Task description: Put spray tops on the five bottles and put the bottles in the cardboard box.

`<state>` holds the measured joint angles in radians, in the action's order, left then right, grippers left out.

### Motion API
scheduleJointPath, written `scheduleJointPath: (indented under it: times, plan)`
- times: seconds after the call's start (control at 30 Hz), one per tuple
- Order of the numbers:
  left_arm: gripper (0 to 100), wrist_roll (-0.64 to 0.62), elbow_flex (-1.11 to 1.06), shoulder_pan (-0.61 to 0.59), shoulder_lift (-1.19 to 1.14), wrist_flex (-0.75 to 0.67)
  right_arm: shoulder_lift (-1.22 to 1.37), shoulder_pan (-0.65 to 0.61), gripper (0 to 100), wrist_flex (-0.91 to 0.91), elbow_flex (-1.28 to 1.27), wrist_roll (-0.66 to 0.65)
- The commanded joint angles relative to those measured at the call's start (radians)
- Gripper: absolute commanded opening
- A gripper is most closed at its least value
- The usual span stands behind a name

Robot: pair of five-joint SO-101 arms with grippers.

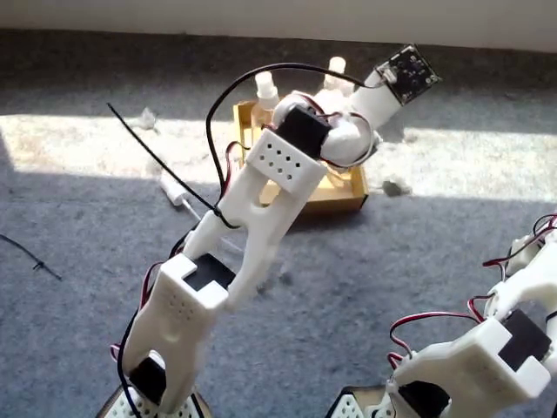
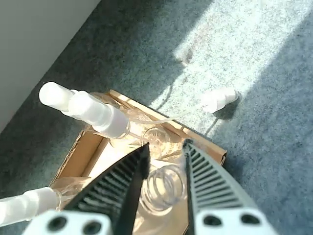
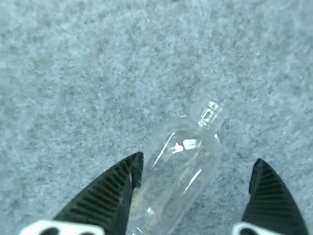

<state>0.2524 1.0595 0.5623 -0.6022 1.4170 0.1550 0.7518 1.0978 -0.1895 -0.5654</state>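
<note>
Right end effector (image 3: 198, 160) is spread wide over the lying bottle (image 3: 178, 171); left end effector (image 2: 165, 148) flanks the boxed bottle (image 2: 164, 192), and I cannot tell its grip.

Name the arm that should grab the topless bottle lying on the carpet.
Right, probably. The right gripper is open and straddles that bottle on the carpet. The left gripper hangs over the cardboard box, at another topless bottle inside it.

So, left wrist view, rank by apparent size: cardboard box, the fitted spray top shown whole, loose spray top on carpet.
Brown cardboard box
White spray top fitted on a clear bottle
Loose white spray top on carpet, farther off, so unsure
</note>
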Motion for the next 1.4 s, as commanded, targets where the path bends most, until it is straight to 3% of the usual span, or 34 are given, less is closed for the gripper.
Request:
scheduleJointPath:
  times: [0.0,0.23,0.63,0.77,0.97,1.27,1.37]
  plan:
    - [8,-0.048,0.189,-0.005,0.028,0.124,-0.005,-0.004,30.7,-0.005,0.007,-0.023]
    - [8,-0.201,0.421,-0.004,0.027,0.338,-0.005,-0.005,30.7,-0.004,0.007,-0.023]
    - [8,-0.617,0.429,0.030,0.016,0.356,-0.005,-0.007,30.7,-0.005,-0.010,-0.026]
    - [8,-0.620,0.282,-0.045,0.027,0.358,-0.005,-0.007,30.7,-0.010,-0.016,-0.089]
    - [8,-0.618,0.008,-0.274,0.097,0.356,-0.005,-0.022,30.7,-0.010,-0.010,-0.115]
    - [8,-0.470,-0.240,-0.607,0.232,0.350,-0.012,-0.208,30.7,0.001,-0.008,-0.100]
    - [9,-0.443,-0.366,-0.685,0.193,0.259,-0.013,-0.282,30.7,0.045,0.007,-0.034]
